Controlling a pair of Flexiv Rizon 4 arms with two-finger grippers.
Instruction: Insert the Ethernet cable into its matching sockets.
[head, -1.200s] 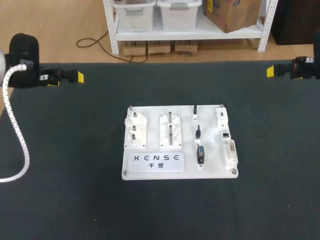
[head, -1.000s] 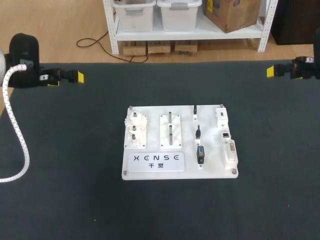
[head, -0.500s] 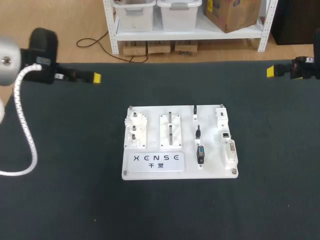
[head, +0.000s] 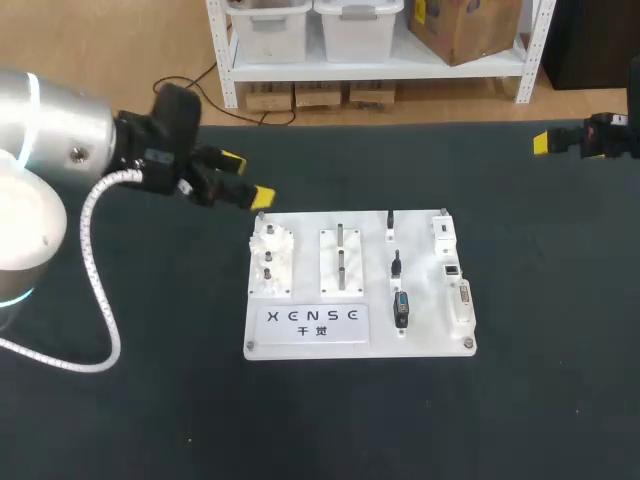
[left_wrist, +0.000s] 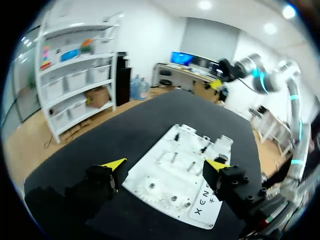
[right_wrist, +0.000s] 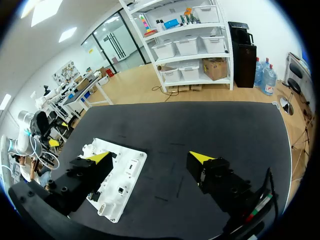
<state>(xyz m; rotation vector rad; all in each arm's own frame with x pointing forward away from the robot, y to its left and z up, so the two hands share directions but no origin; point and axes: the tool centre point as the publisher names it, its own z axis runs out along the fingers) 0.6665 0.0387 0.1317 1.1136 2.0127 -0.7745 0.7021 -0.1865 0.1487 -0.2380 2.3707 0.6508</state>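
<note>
Yellow-tipped left tool (head: 248, 177) spread wide, empty, near white board (head: 430, 338), right tool (right_wrist: 149, 156) likewise spread, empty.

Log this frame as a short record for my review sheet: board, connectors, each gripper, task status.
board: white board lying flat on the table, label plate at its near left
connectors: black connectors in a column right of centre; cannot tell which is the Ethernet cable
left gripper: open, empty, by the board's far left corner
right gripper: open, empty, at the table's far right edge, away from the board
task status: nothing grasped yet
</note>
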